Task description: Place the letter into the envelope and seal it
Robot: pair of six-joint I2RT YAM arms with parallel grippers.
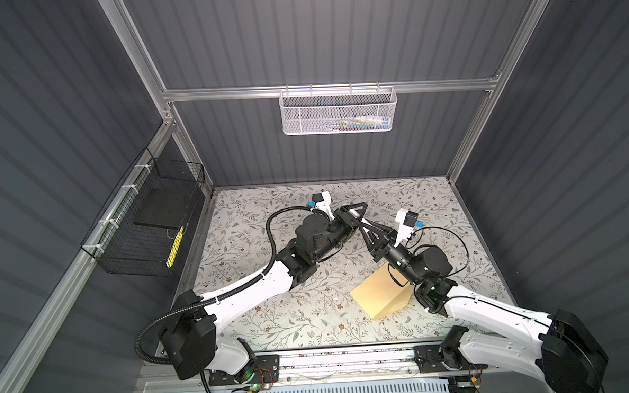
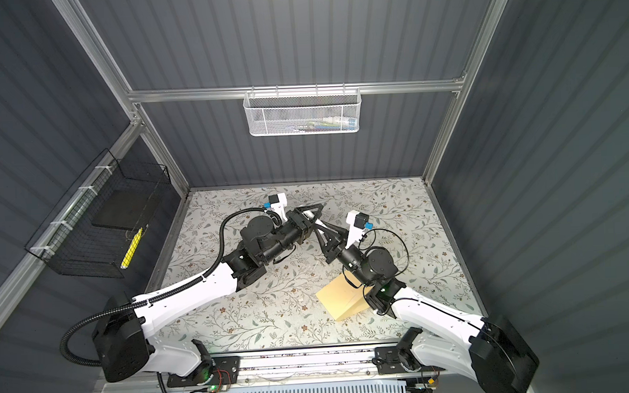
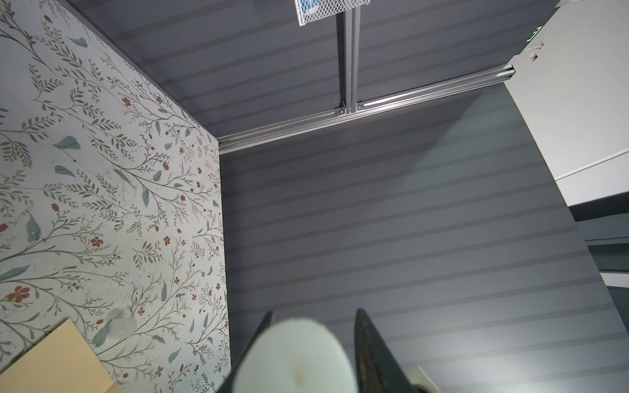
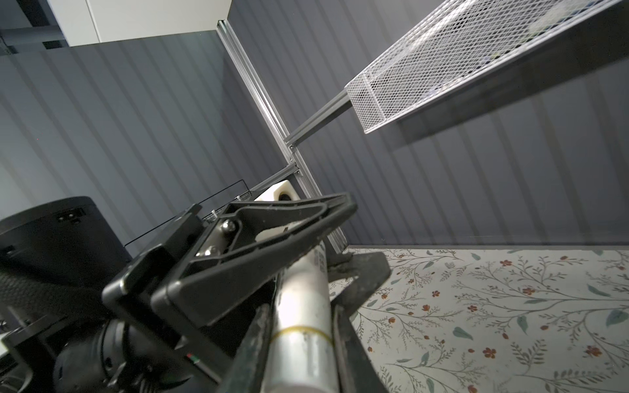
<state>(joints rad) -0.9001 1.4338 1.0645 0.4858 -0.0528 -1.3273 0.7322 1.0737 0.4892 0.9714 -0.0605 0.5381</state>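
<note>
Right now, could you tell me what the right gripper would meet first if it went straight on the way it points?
Most likely the left gripper: its fingers lie across the far end of the white tube that the right gripper holds, directly ahead. How much gap remains I cannot tell.

You've got 2 arms: L arm, R arm. 1 envelope, 1 tube. 2 baskets: white basket far, black basket left.

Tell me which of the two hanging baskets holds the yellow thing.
The black wire basket on the left wall; the white mesh basket hangs on the back rail.
</note>
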